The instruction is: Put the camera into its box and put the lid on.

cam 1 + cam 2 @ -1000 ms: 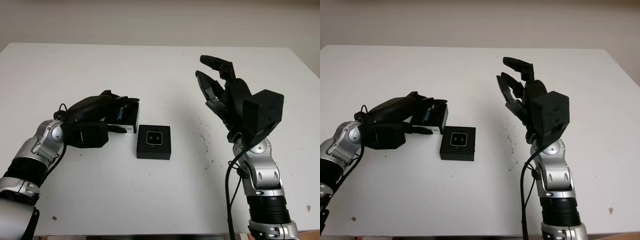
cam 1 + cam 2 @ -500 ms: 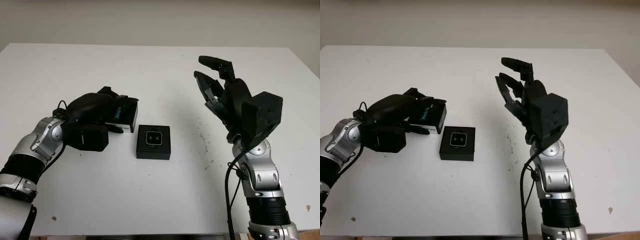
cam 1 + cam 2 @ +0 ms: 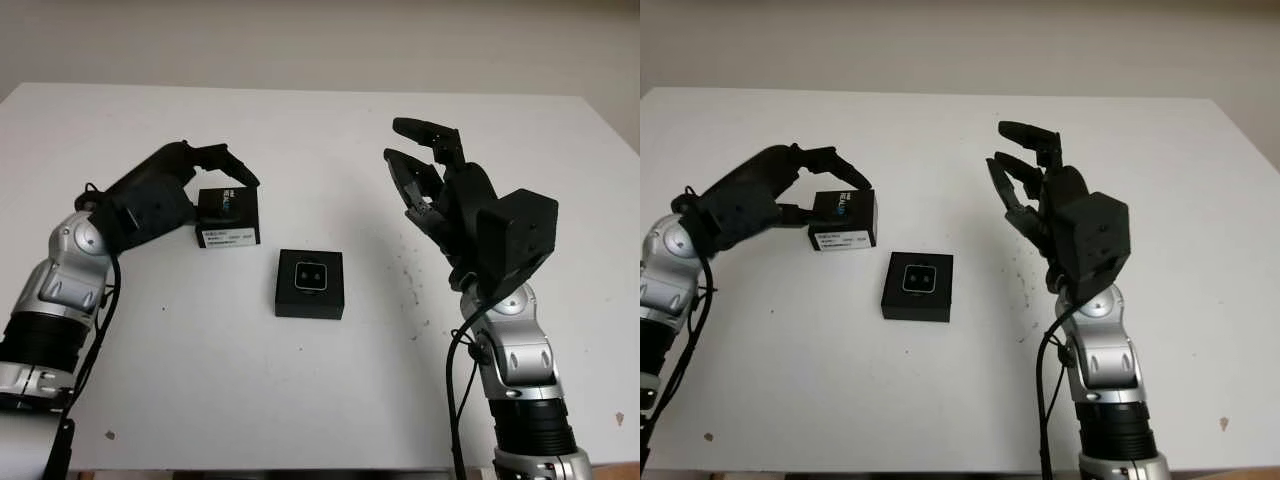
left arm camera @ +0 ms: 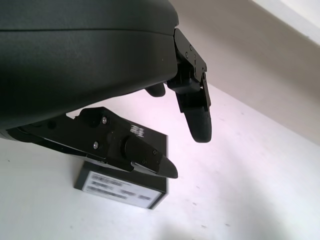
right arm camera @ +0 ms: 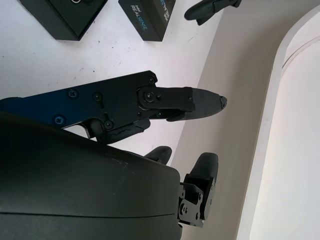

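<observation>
Left hand [image 3: 170,190] is over the left-centre of the white table [image 3: 330,400], fingers arched around the lid [image 3: 228,218]: one fingertip sits at the lid's far top corner and another comes in at its left side, but in the left wrist view the fingers hang above and in front of it with a gap, so I read the hand as released, holding nothing, staged for a pinch across the lid. The lid lies flat on the table, label strip toward the robot, printed face up; that pose leaves its sides free for fingers. Just right of it and nearer the robot, apart from the lid, lies the box [image 3: 309,284], flat and open-topped, with the camera [image 3: 308,272] seated in its recess, two lenses facing up. Judgement: the camera step looks done, and only the lid remains. Further right, the right hand [image 3: 428,180] is raised well above the table, palm turned toward the centre, empty and open, probably kept clear so the left arm can work. Risk: the flat-lying lid could slide when pinched.
</observation>
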Action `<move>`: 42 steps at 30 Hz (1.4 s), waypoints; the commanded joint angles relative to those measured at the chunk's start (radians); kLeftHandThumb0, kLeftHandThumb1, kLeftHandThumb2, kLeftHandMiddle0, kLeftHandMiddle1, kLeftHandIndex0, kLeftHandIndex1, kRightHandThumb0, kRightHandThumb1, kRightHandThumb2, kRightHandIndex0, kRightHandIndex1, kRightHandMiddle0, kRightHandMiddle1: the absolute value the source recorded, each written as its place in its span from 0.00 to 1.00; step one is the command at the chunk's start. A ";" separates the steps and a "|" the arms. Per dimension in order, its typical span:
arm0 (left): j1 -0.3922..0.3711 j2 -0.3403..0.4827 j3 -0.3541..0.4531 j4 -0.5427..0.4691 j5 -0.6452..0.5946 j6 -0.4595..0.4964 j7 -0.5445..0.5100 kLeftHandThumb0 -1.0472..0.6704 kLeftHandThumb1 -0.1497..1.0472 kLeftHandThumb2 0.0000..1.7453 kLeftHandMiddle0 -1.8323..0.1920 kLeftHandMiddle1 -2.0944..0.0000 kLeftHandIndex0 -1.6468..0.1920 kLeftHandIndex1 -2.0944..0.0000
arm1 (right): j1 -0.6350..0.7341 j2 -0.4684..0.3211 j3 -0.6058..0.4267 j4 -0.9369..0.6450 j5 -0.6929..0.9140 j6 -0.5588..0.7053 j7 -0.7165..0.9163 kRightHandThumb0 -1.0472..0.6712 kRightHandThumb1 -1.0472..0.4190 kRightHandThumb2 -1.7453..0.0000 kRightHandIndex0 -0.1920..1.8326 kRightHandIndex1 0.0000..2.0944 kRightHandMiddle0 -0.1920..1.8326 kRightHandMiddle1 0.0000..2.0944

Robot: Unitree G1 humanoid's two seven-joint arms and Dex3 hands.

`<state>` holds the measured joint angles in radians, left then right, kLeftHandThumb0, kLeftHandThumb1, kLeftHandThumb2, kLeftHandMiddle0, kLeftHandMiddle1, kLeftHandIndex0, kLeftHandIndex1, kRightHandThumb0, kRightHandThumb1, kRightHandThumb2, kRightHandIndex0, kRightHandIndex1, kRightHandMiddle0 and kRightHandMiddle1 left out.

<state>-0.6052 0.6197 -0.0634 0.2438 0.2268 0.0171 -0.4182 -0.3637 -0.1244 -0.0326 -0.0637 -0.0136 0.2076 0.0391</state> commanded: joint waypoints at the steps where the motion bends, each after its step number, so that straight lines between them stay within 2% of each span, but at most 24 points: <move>1: 0.021 0.013 0.025 -0.083 -0.020 0.042 -0.023 0.51 0.94 0.03 0.68 0.43 0.69 0.48 | 0.002 0.007 -0.005 -0.023 0.002 0.004 -0.007 0.33 0.00 0.80 0.13 0.32 0.00 0.52; 6: 0.063 0.024 0.049 -0.271 -0.064 0.183 -0.095 0.51 0.94 0.03 0.69 0.41 0.70 0.44 | -0.002 0.015 -0.009 -0.015 0.004 -0.002 -0.020 0.32 0.00 0.80 0.12 0.34 0.00 0.53; 13: 0.121 0.005 0.082 -0.424 -0.136 0.267 -0.129 0.51 0.94 0.03 0.69 0.34 0.72 0.40 | -0.006 0.019 -0.014 -0.001 0.013 -0.014 -0.013 0.32 0.00 0.80 0.10 0.36 0.00 0.51; 14: 0.128 0.003 0.084 -0.438 -0.135 0.267 -0.121 0.51 0.94 0.03 0.69 0.34 0.72 0.40 | -0.006 0.017 -0.014 0.001 0.013 -0.015 -0.011 0.31 0.00 0.80 0.10 0.37 0.00 0.51; 15: 0.140 0.007 0.082 -0.439 -0.109 0.216 -0.094 0.51 0.94 0.03 0.69 0.34 0.72 0.40 | -0.007 0.016 -0.014 0.003 0.013 -0.016 -0.010 0.32 0.00 0.80 0.10 0.37 0.00 0.51; 16: 0.152 0.018 0.073 -0.430 -0.063 0.144 -0.056 0.51 0.93 0.03 0.71 0.39 0.73 0.42 | -0.006 0.015 -0.014 0.004 0.012 -0.019 -0.009 0.32 0.00 0.80 0.10 0.37 0.00 0.51; 18: 0.160 0.042 0.058 -0.386 0.003 0.026 -0.018 0.49 0.92 0.03 0.77 0.48 0.77 0.49 | -0.007 0.013 -0.014 0.004 0.010 -0.020 -0.007 0.32 0.00 0.80 0.10 0.38 0.00 0.51; 19: 0.158 0.059 0.049 -0.365 0.029 0.001 -0.022 0.46 0.92 0.03 0.80 0.62 0.80 0.58 | -0.008 0.012 -0.015 0.004 0.011 -0.017 -0.005 0.32 0.00 0.80 0.10 0.38 0.00 0.51; 20: 0.149 0.079 0.037 -0.344 0.062 -0.014 -0.029 0.41 0.92 0.03 0.82 0.81 0.81 0.73 | -0.009 0.011 -0.015 0.004 0.010 -0.015 -0.004 0.32 0.00 0.80 0.09 0.38 0.00 0.51; 21: 0.137 0.098 0.023 -0.321 0.098 -0.024 -0.035 0.37 0.92 0.03 0.84 0.89 0.82 0.82 | -0.010 0.011 -0.015 0.005 0.010 -0.014 -0.002 0.32 0.00 0.80 0.09 0.38 0.00 0.51; 23: 0.095 0.123 -0.013 -0.257 0.173 -0.041 -0.034 0.29 0.90 0.03 0.89 0.97 0.86 0.93 | -0.012 0.011 -0.015 0.007 0.009 -0.013 -0.001 0.32 0.00 0.80 0.09 0.38 0.00 0.51; 28: -0.053 0.141 -0.112 -0.058 0.306 -0.074 -0.062 0.19 0.88 0.03 0.93 0.98 0.92 0.98 | -0.017 0.009 -0.011 0.015 0.004 -0.019 0.004 0.31 0.00 0.80 0.09 0.38 0.00 0.52; 34: -0.201 0.102 -0.184 0.141 0.341 -0.109 -0.104 0.15 0.86 0.03 0.95 0.98 0.94 0.98 | -0.021 0.014 -0.009 0.015 0.002 -0.014 0.000 0.31 0.00 0.79 0.10 0.39 0.00 0.52; 38: -0.263 0.075 -0.219 0.245 0.341 -0.138 -0.131 0.10 0.86 0.03 0.95 0.98 0.96 0.98 | -0.022 0.014 -0.009 0.016 0.001 -0.013 0.001 0.31 0.00 0.79 0.09 0.38 0.00 0.52; 42: -0.295 0.049 -0.225 0.317 0.326 -0.157 -0.137 0.12 0.85 0.03 0.95 0.98 0.96 0.98 | -0.023 0.012 -0.008 0.021 0.001 -0.021 0.007 0.32 0.00 0.79 0.09 0.38 0.00 0.51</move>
<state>-0.8662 0.6779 -0.2851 0.5439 0.5602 -0.1340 -0.5521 -0.3685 -0.1080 -0.0418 -0.0464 -0.0138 0.1983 0.0440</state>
